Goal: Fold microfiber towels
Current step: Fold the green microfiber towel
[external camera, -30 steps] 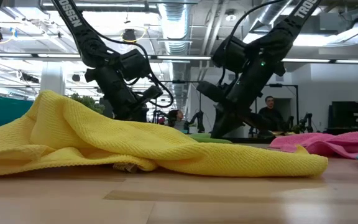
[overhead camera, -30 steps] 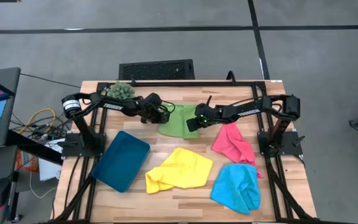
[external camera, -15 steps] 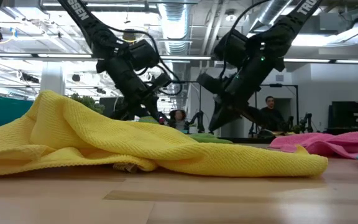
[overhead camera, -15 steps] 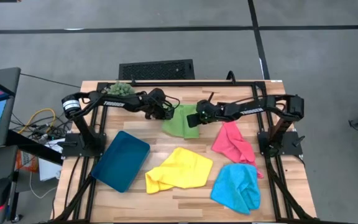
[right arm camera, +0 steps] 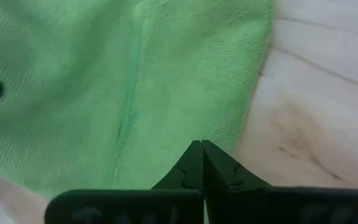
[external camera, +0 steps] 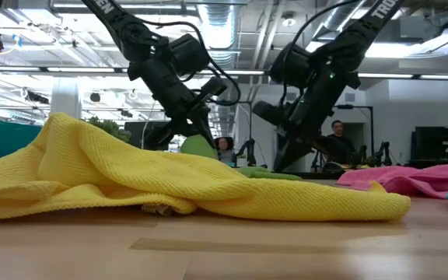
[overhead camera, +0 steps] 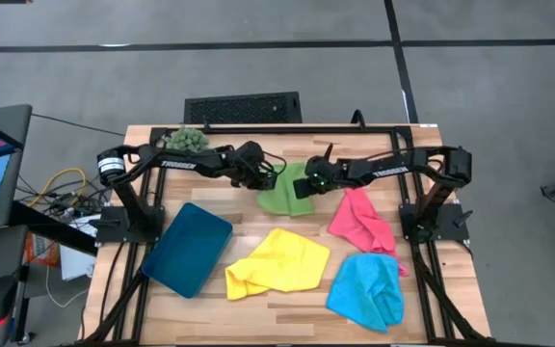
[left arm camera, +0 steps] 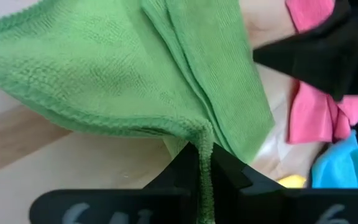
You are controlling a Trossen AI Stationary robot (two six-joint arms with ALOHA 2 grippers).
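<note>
Both arms reach inward at the far middle; the left gripper (overhead camera: pixel 270 176) and the right gripper (overhead camera: pixel 302 185) have their fingers pressed together.

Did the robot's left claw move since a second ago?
Yes. In the high view the left gripper, pinching the green towel, has slid toward the right arm, farther from the spiky plant ball that stays put.

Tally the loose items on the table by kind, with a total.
Microfiber towels: 4 - green towel, yellow towel, pink towel, light blue towel
Teal tray: 1
Spiky green plant ball: 1
Total: 6
</note>
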